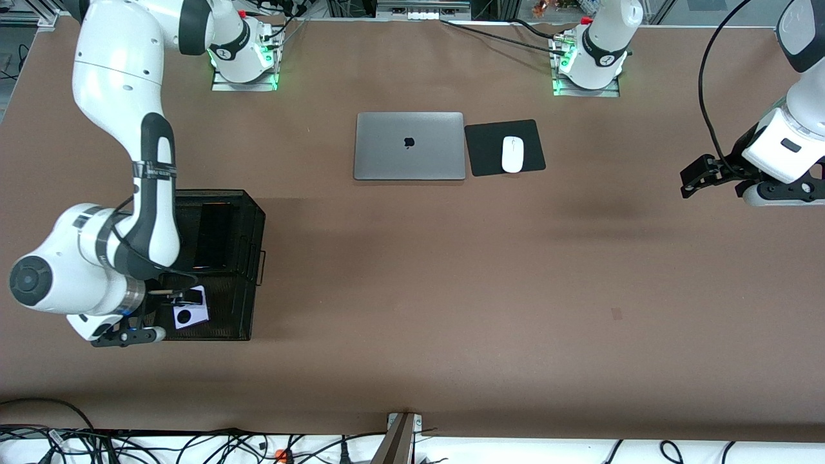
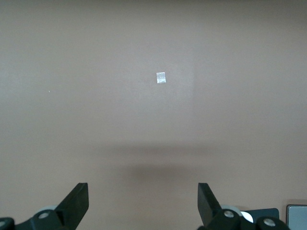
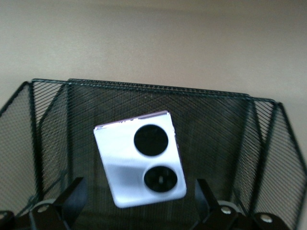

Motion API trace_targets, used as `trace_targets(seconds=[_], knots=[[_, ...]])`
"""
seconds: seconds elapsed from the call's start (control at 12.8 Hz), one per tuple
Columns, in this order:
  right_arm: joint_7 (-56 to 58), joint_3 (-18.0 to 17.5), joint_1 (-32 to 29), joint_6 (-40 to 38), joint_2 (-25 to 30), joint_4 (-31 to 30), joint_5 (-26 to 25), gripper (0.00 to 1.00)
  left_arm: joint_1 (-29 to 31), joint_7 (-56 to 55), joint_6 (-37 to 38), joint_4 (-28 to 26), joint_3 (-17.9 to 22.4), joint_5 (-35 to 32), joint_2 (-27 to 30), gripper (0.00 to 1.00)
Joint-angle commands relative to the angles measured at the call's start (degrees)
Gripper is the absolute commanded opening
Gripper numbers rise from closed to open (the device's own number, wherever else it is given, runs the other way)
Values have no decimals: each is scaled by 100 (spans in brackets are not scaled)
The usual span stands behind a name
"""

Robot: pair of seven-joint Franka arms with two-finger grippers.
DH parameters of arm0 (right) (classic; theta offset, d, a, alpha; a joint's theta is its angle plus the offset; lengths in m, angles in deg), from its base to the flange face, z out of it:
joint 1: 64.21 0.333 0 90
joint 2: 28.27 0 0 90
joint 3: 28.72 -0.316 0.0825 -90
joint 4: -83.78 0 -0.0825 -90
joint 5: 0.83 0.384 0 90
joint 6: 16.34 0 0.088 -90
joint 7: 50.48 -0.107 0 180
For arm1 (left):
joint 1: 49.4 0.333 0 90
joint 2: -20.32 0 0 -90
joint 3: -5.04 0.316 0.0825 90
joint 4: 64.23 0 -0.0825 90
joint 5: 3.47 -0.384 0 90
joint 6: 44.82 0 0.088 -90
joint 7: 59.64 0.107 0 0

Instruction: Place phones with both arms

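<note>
Lavender-white flip phone [image 3: 140, 158] is lying inside the black mesh basket [image 1: 248, 212], in the end of the basket nearest the front camera, with its two black camera circles facing up. Its long axis is running skewed to the basket's walls, one corner pointing toward the mesh wall nearest the front camera. A long slim black slab phone [image 1: 214, 235] is resting in the same basket, farther from the front camera, its long axis running along the basket's length. The basket is sitting near the bench edge at the right arm's end.

The right gripper [image 3: 139, 199] is hanging over the flip phone with its jaws standing wide apart, one on each side of the phone, gripping nothing. The left gripper [image 2: 143, 203] is waiting over bare bench at the left arm's end, jaws open and empty. A silver laptop [image 1: 409, 145] and a white mouse [image 1: 512, 154] on a black pad [image 1: 483, 149] are lying near the bench edge where the arms' bases stand.
</note>
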Motion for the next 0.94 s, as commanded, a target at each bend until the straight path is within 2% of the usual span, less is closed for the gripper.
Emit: trace_targets(seconds=[0.0, 0.47, 0.7, 0.86], knots=[[111, 315, 24, -849, 563, -24, 34, 100, 17, 74, 126, 151, -18, -72, -64, 100], [76, 413, 260, -1731, 1425, -146, -677, 100, 17, 74, 126, 151, -18, -72, -64, 100], [-81, 422, 691, -1696, 2118, -708, -1283, 100, 17, 74, 126, 151, -18, -72, -64, 100], [-389, 213, 736, -1679, 2723, -1138, -1678, 100, 17, 74, 126, 151, -18, -72, -64, 100]])
